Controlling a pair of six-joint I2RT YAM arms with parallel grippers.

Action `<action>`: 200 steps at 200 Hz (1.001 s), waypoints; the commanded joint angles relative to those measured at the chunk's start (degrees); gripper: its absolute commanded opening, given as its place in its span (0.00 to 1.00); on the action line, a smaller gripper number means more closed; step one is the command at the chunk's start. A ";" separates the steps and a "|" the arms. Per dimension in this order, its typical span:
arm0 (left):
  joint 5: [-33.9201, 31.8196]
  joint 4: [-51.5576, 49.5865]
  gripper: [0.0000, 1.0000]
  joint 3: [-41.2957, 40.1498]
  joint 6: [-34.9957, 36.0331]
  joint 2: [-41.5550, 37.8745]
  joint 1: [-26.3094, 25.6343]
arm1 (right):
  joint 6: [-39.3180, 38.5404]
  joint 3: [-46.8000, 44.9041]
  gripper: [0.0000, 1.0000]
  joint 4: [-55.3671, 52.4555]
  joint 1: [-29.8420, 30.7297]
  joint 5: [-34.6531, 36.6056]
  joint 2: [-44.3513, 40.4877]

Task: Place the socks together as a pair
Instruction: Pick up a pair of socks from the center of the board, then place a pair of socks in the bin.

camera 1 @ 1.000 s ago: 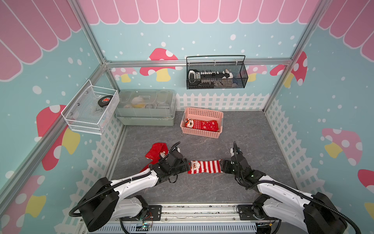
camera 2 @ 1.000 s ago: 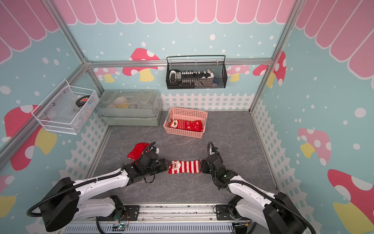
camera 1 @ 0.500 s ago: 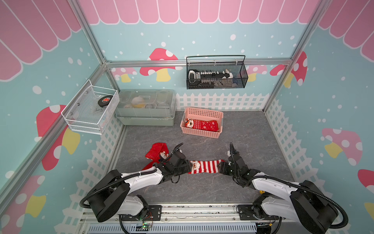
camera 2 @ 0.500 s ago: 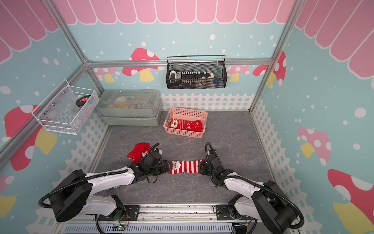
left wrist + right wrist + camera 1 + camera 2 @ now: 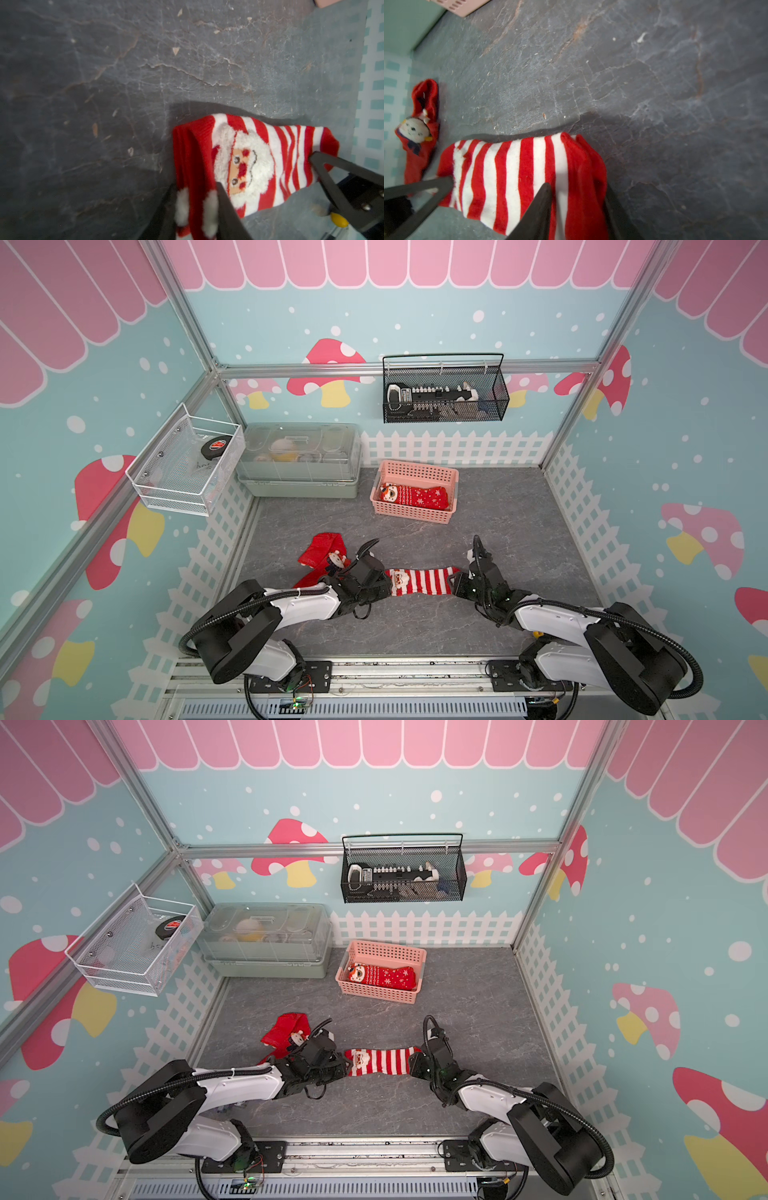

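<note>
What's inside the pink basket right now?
One red snowflake sock with a face at its cuff lies in the basket. Anything beneath it is hidden.

Grey slate-patterned tabletop (image 5: 519,531), edged with white picket-fence trim (image 5: 457,448). Toward the back, a pink perforated plastic basket (image 5: 417,467). Near it, on the robot's left and against the back wall, a grey-green storage box (image 5: 297,485) with a translucent lid. Higher on the back wall, a black wire-mesh basket (image 5: 496,398) holding a black-and-white object too small to identify. On the left wall, a white mesh shelf (image 5: 166,485) with a black round disc (image 5: 215,445) inside.
</note>
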 commanded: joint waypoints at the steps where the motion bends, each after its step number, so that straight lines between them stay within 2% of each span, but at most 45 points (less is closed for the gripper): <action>1: -0.55 -0.06 0.15 -0.02 -0.41 1.40 -0.38 | 2.11 -0.33 0.24 -1.02 0.09 -1.73 0.80; 33: -3.29 -4.03 0.01 1.01 1.14 -1.28 -0.22 | 1.17 1.22 0.05 -3.03 0.10 -0.66 0.46; 46: -3.52 -5.39 0.00 1.47 2.46 -2.79 -0.22 | 0.88 1.05 0.00 -2.83 0.11 -0.92 -0.21; 87: -3.10 -9.53 0.00 2.86 5.17 -8.31 -0.22 | 0.34 -0.27 0.00 -2.64 0.29 -1.08 -6.00; 121: -0.21 -12.72 0.00 5.64 6.67 -11.96 -0.22 | 0.17 -0.54 0.00 -5.20 0.29 1.46 -15.59; 172: -0.34 -22.24 0.00 15.81 9.53 -12.73 -0.16 | -0.27 1.05 0.00 -8.96 0.26 8.46 -32.37; 200: -0.99 -25.73 0.00 22.39 13.02 -12.45 1.03 | -1.89 4.48 0.00 -10.00 0.32 13.27 -36.41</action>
